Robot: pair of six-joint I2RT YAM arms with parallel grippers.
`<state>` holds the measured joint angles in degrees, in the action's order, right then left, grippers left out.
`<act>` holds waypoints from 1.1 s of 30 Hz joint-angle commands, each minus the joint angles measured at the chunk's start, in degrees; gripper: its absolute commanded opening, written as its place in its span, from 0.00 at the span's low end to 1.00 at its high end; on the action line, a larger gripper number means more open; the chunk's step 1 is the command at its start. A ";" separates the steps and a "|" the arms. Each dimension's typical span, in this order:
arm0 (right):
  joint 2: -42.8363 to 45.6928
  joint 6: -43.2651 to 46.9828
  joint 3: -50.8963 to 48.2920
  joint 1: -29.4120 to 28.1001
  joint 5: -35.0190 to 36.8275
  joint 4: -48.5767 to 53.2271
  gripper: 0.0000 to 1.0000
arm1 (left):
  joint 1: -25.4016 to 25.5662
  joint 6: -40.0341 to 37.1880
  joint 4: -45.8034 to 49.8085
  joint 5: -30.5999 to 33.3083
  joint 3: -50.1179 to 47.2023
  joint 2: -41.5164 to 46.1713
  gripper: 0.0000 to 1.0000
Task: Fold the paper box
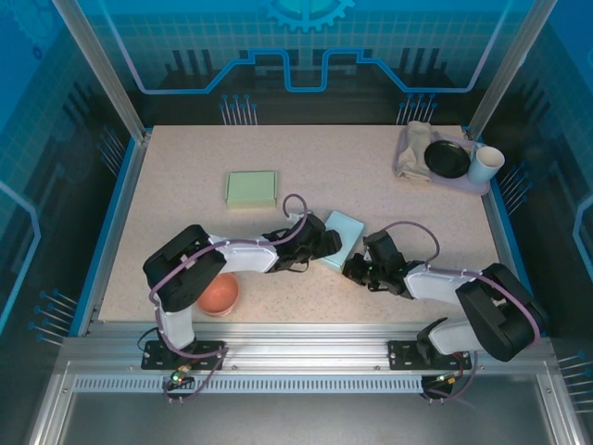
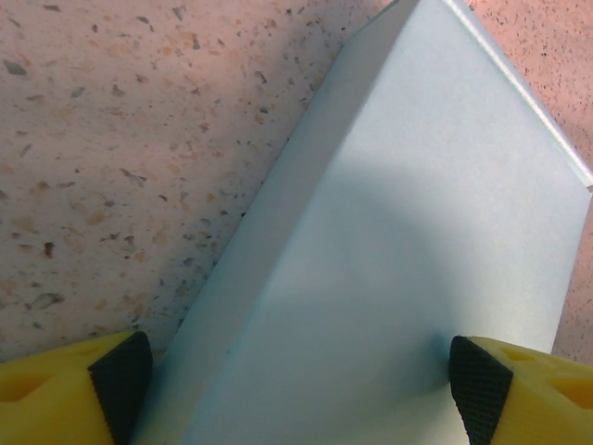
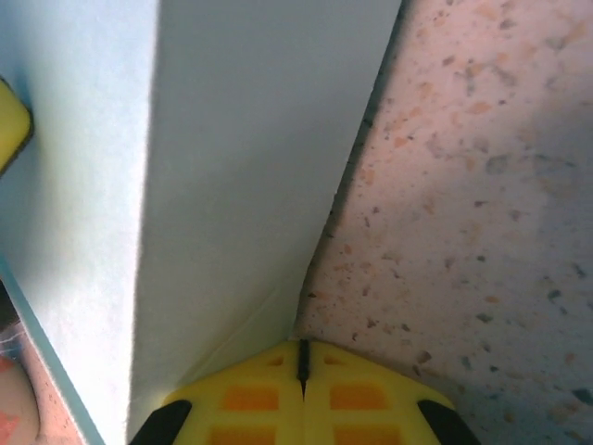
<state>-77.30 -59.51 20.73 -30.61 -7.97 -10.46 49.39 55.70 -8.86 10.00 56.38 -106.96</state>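
The paper box (image 1: 344, 235) is pale blue and lies on the speckled table between the two arms. My left gripper (image 1: 325, 247) stands open at the box's near-left end. In the left wrist view the box (image 2: 371, 278) spans the gap of the left gripper (image 2: 296, 389), with one black pad (image 2: 119, 378) beside its side wall and the other pad (image 2: 476, 394) against its top face. My right gripper (image 1: 358, 269) is shut with nothing in it. In the right wrist view the right gripper (image 3: 302, 357) has its joined tip touching the foot of the box's side wall (image 3: 241, 148).
A flat pale green box (image 1: 251, 188) lies further back on the left. An orange bowl (image 1: 219, 294) sits near the left arm's base. At the back right, a tray (image 1: 463, 185) carries a cloth (image 1: 415, 144), a black dish (image 1: 447, 158) and a light blue cup (image 1: 485, 165).
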 commanded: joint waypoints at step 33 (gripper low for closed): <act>8.55 40.67 18.13 14.41 12.59 20.52 0.70 | 2.18 -1.09 6.62 -3.90 0.19 5.28 0.90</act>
<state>-63.16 -24.75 36.56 -19.03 11.05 15.90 49.82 50.76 4.29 8.82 58.22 -100.49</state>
